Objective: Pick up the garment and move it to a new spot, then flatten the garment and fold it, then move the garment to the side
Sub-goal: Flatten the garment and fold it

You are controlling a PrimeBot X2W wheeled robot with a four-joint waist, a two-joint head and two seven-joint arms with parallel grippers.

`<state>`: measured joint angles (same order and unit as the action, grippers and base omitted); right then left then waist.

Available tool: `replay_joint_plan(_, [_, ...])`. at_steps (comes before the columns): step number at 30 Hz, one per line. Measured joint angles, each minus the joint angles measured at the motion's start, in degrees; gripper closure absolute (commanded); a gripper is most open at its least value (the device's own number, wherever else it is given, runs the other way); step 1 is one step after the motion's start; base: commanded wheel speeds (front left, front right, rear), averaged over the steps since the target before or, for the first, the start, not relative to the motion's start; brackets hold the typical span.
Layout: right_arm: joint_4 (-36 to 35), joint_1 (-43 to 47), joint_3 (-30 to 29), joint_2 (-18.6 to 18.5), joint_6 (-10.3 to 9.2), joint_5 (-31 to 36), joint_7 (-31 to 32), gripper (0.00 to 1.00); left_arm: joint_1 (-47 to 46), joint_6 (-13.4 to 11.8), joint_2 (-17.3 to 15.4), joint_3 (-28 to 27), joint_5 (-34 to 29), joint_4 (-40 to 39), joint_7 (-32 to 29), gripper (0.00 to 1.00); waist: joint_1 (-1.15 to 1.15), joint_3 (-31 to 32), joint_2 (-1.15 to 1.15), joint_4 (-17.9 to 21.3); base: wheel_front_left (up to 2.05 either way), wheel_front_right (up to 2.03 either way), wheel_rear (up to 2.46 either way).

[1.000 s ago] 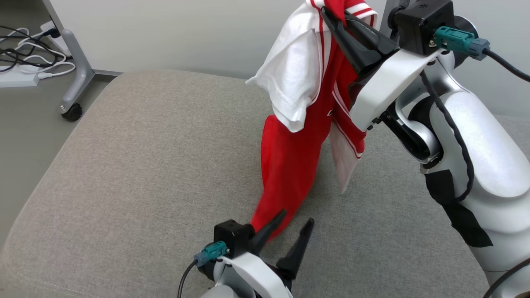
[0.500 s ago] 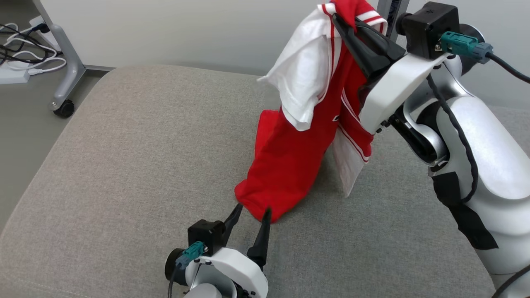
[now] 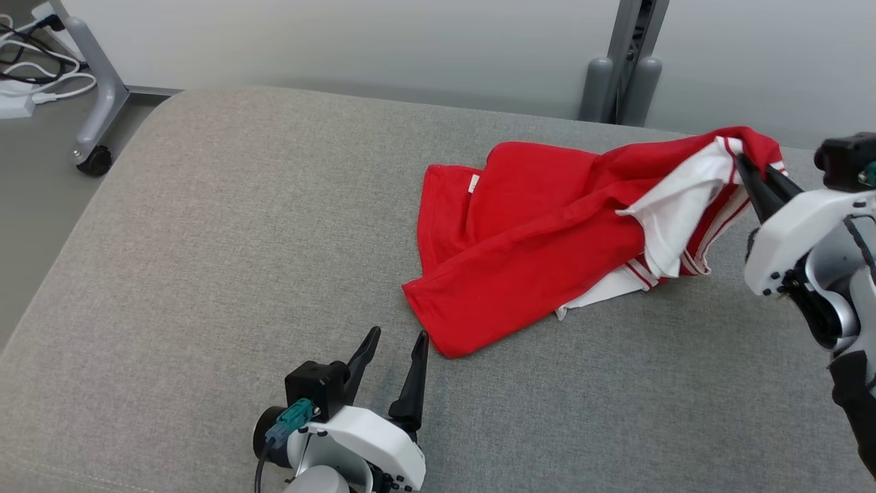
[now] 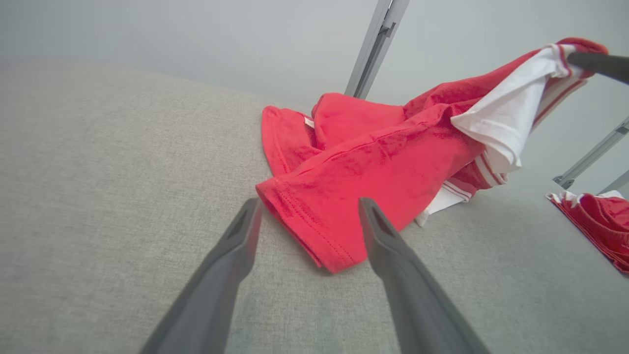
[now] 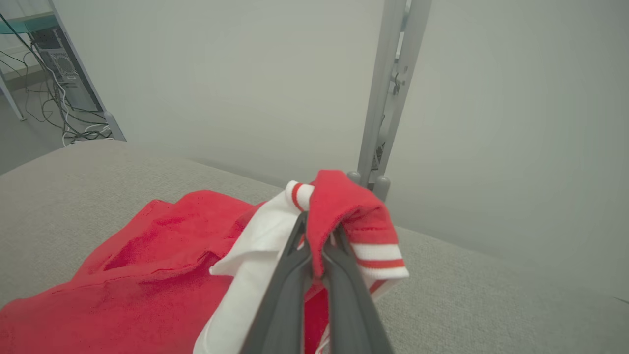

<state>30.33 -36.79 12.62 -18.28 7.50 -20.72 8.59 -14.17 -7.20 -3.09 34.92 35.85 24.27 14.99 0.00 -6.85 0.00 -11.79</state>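
I take the robot's forward as twelve o'clock. The red garment (image 3: pixel 534 239) lies rumpled on the broad grey cushion (image 3: pixel 205 274), out at about one o'clock. Its body is folded over itself and a small white label shows near the far edge.

The end toward two o'clock is lifted off the cushion. There the right gripper (image 3: pixel 744 168) has its two dark fingers pinched tight on a fold of red cloth and striped cuff. A white sleeve (image 3: pixel 674 205) hangs from that pinch and drapes across the red body, hiding part of it. A strip of white with red stripes pokes out underneath.

Low at six o'clock, the left gripper (image 3: pixel 399 333) points up the cushion with its fingers spread wide and nothing between them. The garment's nearest hem corner (image 3: pixel 445 349) sits just beside its right-hand finger. I cannot tell whether they touch.

Behind the cushion at twelve to one o'clock a grey upright post (image 3: pixel 626 61) rises against the pale wall, a little left of the raised end of the garment. On the floor at ten o'clock stands a metal leg (image 3: pixel 96 103) on a black caster, with a tangle of cables (image 3: pixel 27 61) past it. In the left wrist view another heap of red and white cloth (image 4: pixel 597 221) sits off at three o'clock, and I cannot tell what it rests on.
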Motion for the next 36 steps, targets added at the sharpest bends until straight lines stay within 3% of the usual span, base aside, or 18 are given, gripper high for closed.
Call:
replay_joint_plan(11, [11.8, 2.7, -8.2, -0.8, 0.0, 0.9, -3.0, 1.0, -0.4, 1.1, -0.1, -1.2, -2.3, -1.7, 0.0, 0.0, 0.0, -4.2, 0.0, 0.7, 0.0, 0.0, 0.0])
replay_joint_plan(20, [14.9, 4.2, -9.5, -1.1, 0.0, 0.2, -4.3, 0.98, -0.4, 1.1, -0.6, -1.9, -2.5, -1.6, 0.0, 0.0, 0.0, -5.3, 0.0, 2.3, 0.0, 0.0, 0.0])
replay_joint_plan(21, [15.1, 4.4, -9.4, -1.0, 0.0, -0.1, -4.5, 0.74, -0.4, 1.2, -0.6, -2.1, -2.4, -1.5, 0.0, 0.0, 0.0, -5.3, 0.0, 2.7, 0.0, 0.0, 0.0])
replay_joint_plan(22, [15.3, 4.6, -9.5, -0.8, 0.0, -0.4, -4.6, 0.58, -0.4, 1.2, -0.6, -2.2, -2.4, -1.4, 0.0, 0.0, 0.0, -5.4, 0.0, 3.2, 0.0, 0.0, 0.0])
replay_joint_plan(24, [15.4, 4.7, -9.3, -0.6, 0.0, -1.1, -5.2, 0.0, -0.5, 1.3, -0.7, -2.6, -2.0, -1.1, 0.0, 0.0, 0.0, -5.4, 0.0, 4.1, 0.0, 0.0, 0.0])
replay_joint_plan(31, [13.1, 6.2, -6.5, -1.6, 0.0, -5.1, -6.6, 0.0, -1.7, 1.5, -1.4, -4.3, -0.9, -0.1, 0.0, 0.0, 0.0, -5.6, 0.0, 7.9, 0.0, 0.0, 0.0])
replay_joint_plan(36, [7.3, 9.6, -4.6, -3.2, -0.01, -10.6, -7.7, 0.0, -1.8, 1.5, -1.7, -5.1, -0.7, -0.3, 0.0, 0.0, 0.0, -5.7, 0.0, 10.8, 0.0, 0.0, 0.0])
